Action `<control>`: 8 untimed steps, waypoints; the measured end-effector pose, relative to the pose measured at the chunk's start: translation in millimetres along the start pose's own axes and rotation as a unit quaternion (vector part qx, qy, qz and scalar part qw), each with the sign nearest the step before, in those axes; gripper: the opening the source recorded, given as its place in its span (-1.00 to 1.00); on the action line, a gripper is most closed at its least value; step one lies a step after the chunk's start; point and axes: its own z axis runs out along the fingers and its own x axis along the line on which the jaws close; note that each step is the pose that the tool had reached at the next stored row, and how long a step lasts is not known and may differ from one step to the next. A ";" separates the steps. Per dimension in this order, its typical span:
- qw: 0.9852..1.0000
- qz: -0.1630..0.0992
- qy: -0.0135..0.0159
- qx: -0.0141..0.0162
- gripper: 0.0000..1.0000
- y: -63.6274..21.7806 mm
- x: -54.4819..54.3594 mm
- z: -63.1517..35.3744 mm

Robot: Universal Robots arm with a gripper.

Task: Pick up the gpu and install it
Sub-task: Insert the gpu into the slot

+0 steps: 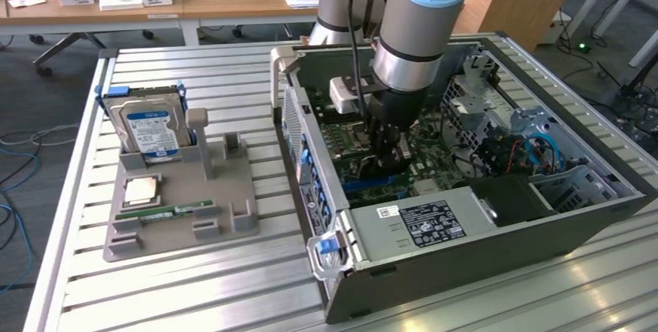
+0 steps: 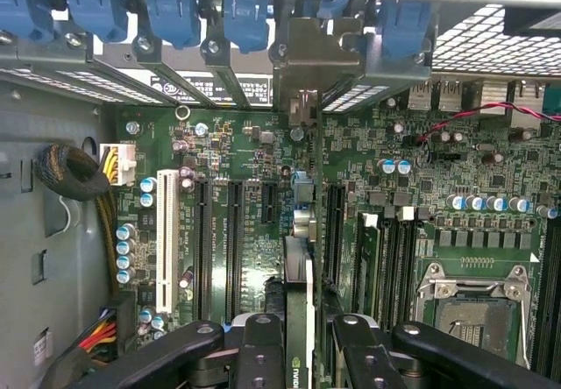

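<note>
Main hazard: missing the socket. Held edge-on in the tool [image 2: 307, 358], whose fingers [image 2: 263, 345] close on either face of the gpu [image 2: 299, 284], low over the motherboard [image 2: 245, 222] inside the open computer case [image 1: 463, 232], which lies on the counter [image 1: 206, 301] toward the edge at the exterior view's right. Cannot tell whether seated or just above the board, with the lower edge hidden behind the card itself. Any slight tilt or sideways offset could, by judgement, jam the connector on the lip of a neighbouring long black slot [image 2: 235, 249] instead of entering its own. Second worry: the pale metal bracket [image 2: 302, 65], already up against the case's rear wall under the row of blue latches [image 2: 175, 12], possibly catching on the frame there and levering the card askew. Third: a thin pinch on a flat board, so likely to pivot or slip under downward push. Also small capacitors [image 2: 149, 192] nearby, easily struck by a stray finger. As for looks: a thin dark sliver with a lighter strip along it, bracket grey and dull at the far end, pointing straight at the rear wall.
</note>
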 end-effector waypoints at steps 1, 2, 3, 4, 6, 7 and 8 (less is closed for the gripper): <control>1.000 0.000 0.000 0.000 -0.47 -0.3 0.0 -0.1; 1.000 0.000 0.000 0.000 -0.47 -0.5 0.1 -0.1; 1.000 0.000 0.000 0.000 -0.47 -0.7 0.1 -0.1; 1.000 0.000 0.000 0.000 -0.47 -0.8 0.1 -0.1; 1.000 0.000 0.000 0.000 -0.47 -0.8 0.0 -0.1; 1.000 0.000 0.000 0.000 -0.47 -0.9 0.0 0.0; 1.000 0.000 0.000 0.000 -0.47 -1.0 0.0 0.0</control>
